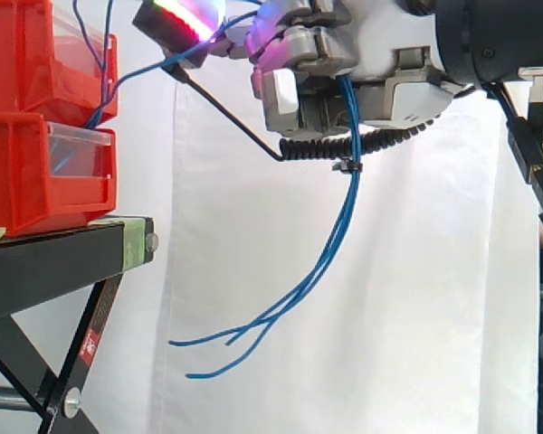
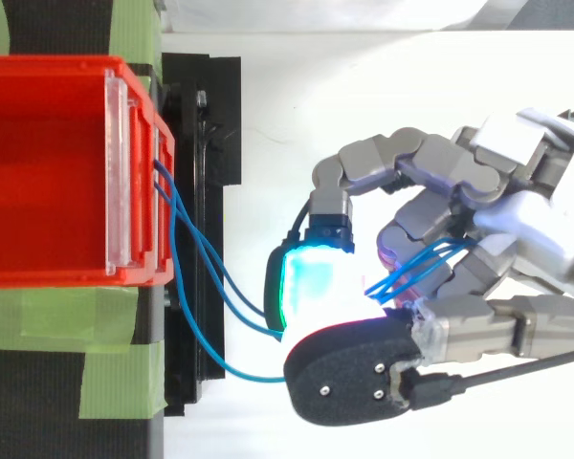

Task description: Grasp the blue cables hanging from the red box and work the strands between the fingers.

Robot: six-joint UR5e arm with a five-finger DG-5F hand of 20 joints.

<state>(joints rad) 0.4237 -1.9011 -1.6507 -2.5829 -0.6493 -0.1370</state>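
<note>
Hand curled round the cables – strands threaded between its fingers.
It should roll them gently and leave slack toward the red box – no tugging.

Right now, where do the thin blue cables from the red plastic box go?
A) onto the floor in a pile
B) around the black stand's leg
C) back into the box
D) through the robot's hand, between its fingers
D: the thin blue cables run from the red plastic box into the hand, which is curled round them, and their loose ends hang below it.
</note>
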